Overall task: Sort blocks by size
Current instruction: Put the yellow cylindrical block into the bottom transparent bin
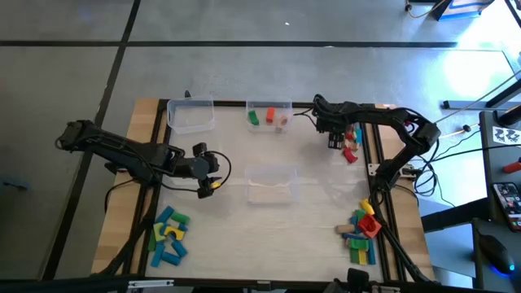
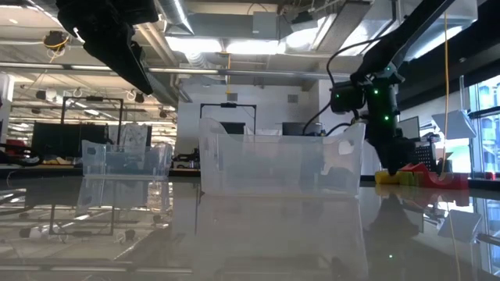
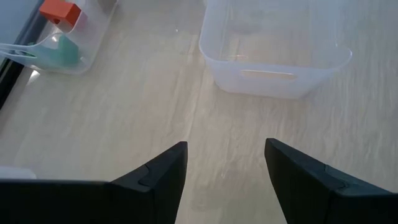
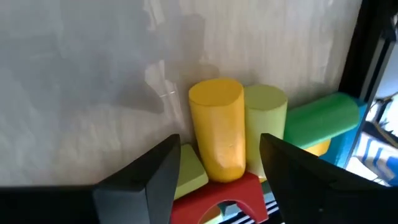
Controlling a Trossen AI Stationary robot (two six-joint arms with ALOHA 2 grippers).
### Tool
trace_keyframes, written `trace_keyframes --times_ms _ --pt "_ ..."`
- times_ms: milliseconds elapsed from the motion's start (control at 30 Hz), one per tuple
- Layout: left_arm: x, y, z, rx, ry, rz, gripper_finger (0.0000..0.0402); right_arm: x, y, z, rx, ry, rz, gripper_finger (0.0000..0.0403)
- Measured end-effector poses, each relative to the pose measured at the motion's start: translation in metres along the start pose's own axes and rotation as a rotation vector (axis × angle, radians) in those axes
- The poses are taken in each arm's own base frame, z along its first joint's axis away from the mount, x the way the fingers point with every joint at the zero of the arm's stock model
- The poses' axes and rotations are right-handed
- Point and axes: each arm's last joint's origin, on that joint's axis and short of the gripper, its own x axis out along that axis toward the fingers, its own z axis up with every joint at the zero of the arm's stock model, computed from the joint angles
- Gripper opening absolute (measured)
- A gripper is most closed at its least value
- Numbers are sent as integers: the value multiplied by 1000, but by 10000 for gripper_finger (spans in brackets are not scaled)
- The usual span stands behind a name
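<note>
A small heap of blocks lies at the table's far right. In the right wrist view it shows a yellow cylinder, a pale green cylinder, a green cylinder, a red arch and a yellow-green wedge. My right gripper hangs open over this heap, pointing steeply down, one finger on either side of the yellow cylinder. My left gripper waits open above bare table left of centre. More blocks lie near left and near right.
A clear tub stands mid-table. Two more stand along the far edge: a bare one and one holding green, orange and pale blocks. A dark rail runs down the table's right side, close to the heap.
</note>
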Motion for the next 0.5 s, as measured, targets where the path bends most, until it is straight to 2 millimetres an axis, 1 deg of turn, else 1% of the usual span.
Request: trace_keyframes --times_ms 300,500 --pt "0 0 0 1 0 0 210 2 -2 2 -12 -34 13 220" --pt "0 0 0 1 1 0 210 17 6 2 -39 8 46 220"
